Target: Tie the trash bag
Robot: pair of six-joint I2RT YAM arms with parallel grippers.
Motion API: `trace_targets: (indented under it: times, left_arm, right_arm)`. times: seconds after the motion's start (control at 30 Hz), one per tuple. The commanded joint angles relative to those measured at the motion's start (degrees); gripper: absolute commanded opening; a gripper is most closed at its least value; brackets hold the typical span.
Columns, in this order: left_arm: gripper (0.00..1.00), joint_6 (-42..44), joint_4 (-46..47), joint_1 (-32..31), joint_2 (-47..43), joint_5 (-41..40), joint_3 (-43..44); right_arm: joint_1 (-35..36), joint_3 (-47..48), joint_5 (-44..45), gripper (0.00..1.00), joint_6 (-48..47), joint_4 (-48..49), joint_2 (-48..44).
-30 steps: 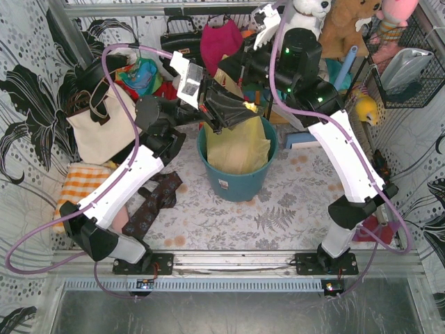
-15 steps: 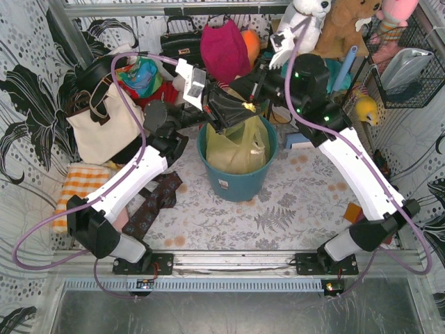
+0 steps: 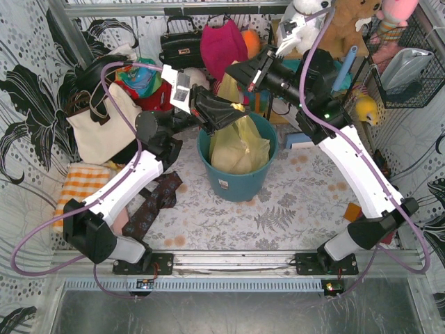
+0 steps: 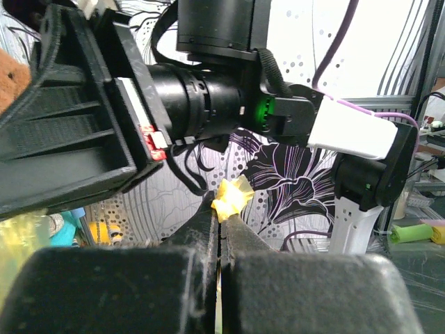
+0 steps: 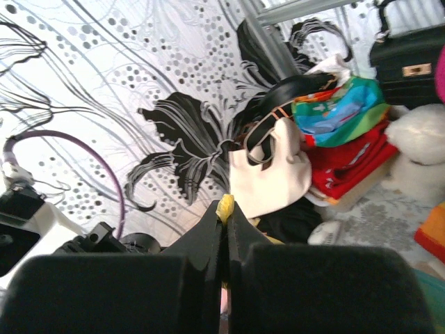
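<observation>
The trash bag [image 3: 240, 142], thin yellow plastic, sits in the teal bucket [image 3: 236, 184] at the table's middle back. Its top is drawn up in two ends. My left gripper [image 3: 240, 110] is over the bucket's back rim, shut on one yellow end; the left wrist view shows that end [image 4: 231, 198] pinched at the closed tips [image 4: 222, 209]. My right gripper [image 3: 229, 72] is higher and behind, pointing left, shut on the other end, a strip [image 3: 229, 88] rising from the bag. The right wrist view shows yellow plastic [image 5: 224, 207] between its closed tips [image 5: 224, 213].
A cream tote bag [image 3: 104, 125] stands at the left. A black handbag [image 3: 181, 45], a magenta bag [image 3: 222, 42] and plush toys [image 3: 348, 21] line the back. An orange checked cloth [image 3: 80, 184] and a dark patterned cloth [image 3: 153, 202] lie front left. A wire basket [image 3: 407, 56] hangs right.
My right gripper has swung to point left. My left gripper has drawn slightly left. The two bag ends they hold have moved apart.
</observation>
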Motion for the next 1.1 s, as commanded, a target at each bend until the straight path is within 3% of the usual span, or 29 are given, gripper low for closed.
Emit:
trace_targets:
  times: [0.0,0.23,0.37,0.5,0.63,0.77,0.87,0.97,1.07]
  left_arm:
    - [0.00,-0.79,3.91,0.29,-1.46,0.06,-0.84]
    - [0.00,-0.76,3.67,0.23,0.25,0.54,2.37]
    - [0.00,-2.17,3.71,0.21,3.78,2.02,9.30]
    - [0.00,-9.10,9.05,0.21,9.60,5.32,18.08]
    - [0.00,-16.37,13.29,-0.16,15.91,8.38,27.21]
    - [0.00,-16.60,11.08,-1.65,18.97,10.92,31.84]
    - [0.00,-11.31,5.18,-3.61,18.35,12.27,32.04]
    - [0.00,2.27,-9.02,-5.97,16.23,9.99,32.08]
    - [0.00,13.80,-20.34,-7.45,15.22,4.55,33.89]
  right_arm:
    - [-0.20,3.70,-5.44,0.00,5.46,5.51,2.44]
    - [-0.12,3.87,-12.82,0.00,11.62,9.28,4.57]
    - [-0.16,7.46,-16.34,0.00,13.28,8.96,6.69]
    - [-0.21,14.98,-19.40,0.00,12.73,5.73,12.36]
    - [-2.31,32.64,-26.39,0.00,13.94,0.87,23.45]
    - [-3.99,49.80,-33.77,0.00,21.27,1.86,35.07]
    - [-4.27,47.36,-37.09,0.00,23.84,5.69,35.49]
    - [-4.27,37.71,-37.59,0.00,23.72,10.61,31.70]
    - [-4.19,38.58,-39.22,0.00,24.55,10.98,32.43]
